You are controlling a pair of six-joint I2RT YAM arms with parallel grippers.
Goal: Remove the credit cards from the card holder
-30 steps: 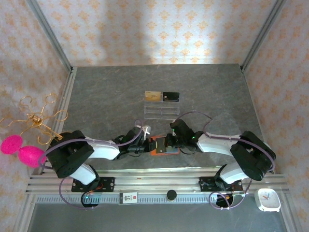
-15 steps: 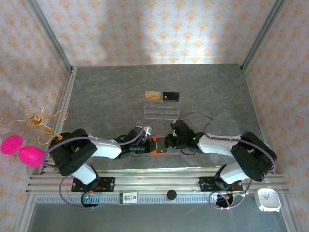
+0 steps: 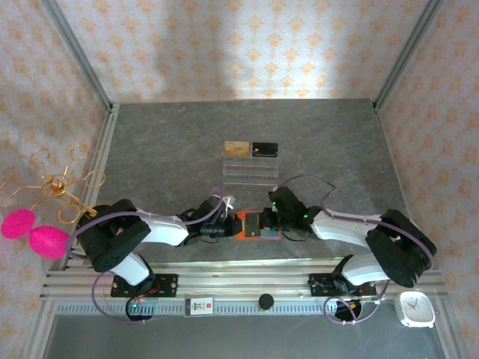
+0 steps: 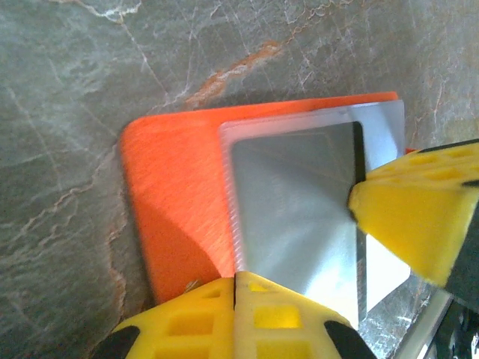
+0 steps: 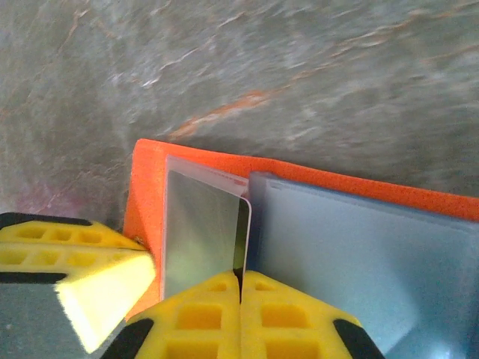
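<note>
card holder (image 3: 254,224) open at table's 6 o'clock
left gripper (image 3: 229,223) at its 9, right gripper (image 3: 271,222) at its 3, both fully closed, tips on it, grip unclear; credit cards (image 3: 236,148) at 12, past clear rack (image 3: 251,172).

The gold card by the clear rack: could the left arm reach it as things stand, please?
Probably yes, from above: only the clear rack stands between the left hand and the gold card, though that hand is shut now.
</note>
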